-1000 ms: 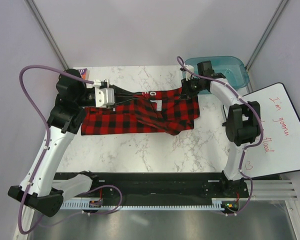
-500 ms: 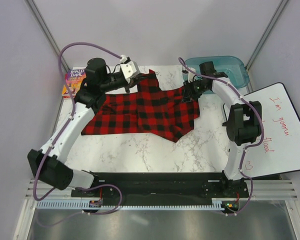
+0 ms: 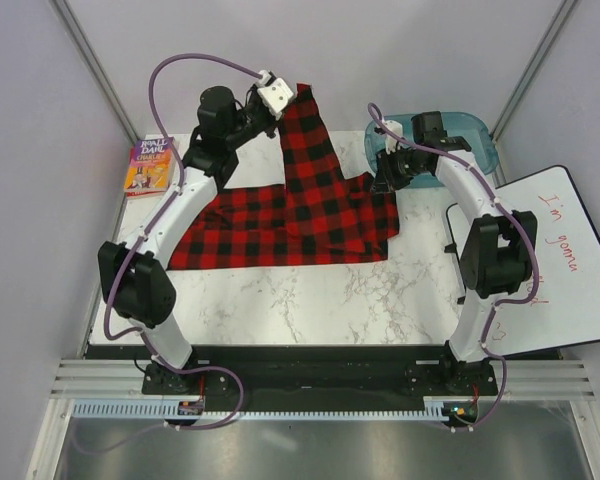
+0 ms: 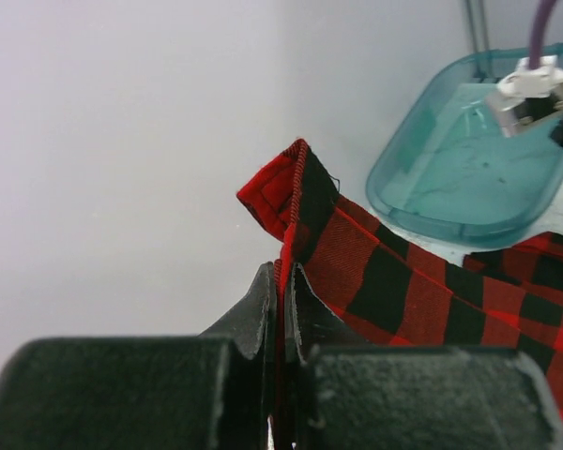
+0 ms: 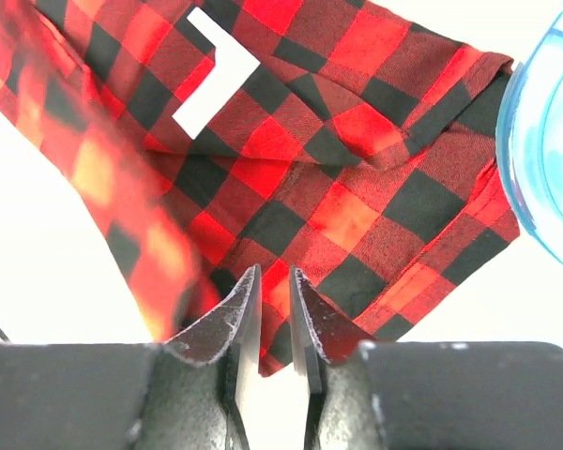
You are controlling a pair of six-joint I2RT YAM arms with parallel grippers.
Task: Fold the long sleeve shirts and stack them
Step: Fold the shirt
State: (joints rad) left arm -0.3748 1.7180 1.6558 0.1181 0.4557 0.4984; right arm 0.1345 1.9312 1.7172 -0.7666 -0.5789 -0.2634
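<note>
The red-and-black check long sleeve shirt lies spread across the back half of the marble table. My left gripper is shut on a hem of it and holds that strip high above the table, near the back wall. The cloth hangs down from the jaws. My right gripper hovers over the shirt's right edge. Its jaws stand a narrow gap apart with nothing between them. A white letter shows on the cloth.
A teal plastic bin stands at the back right, just behind the right gripper; it also shows in the left wrist view. A colourful paperback book lies at the back left. A whiteboard rests at the right edge.
My left gripper has swung from the shirt's left side back, holding a strip of the shirt high. My right gripper has moved slightly back toward the bin.
</note>
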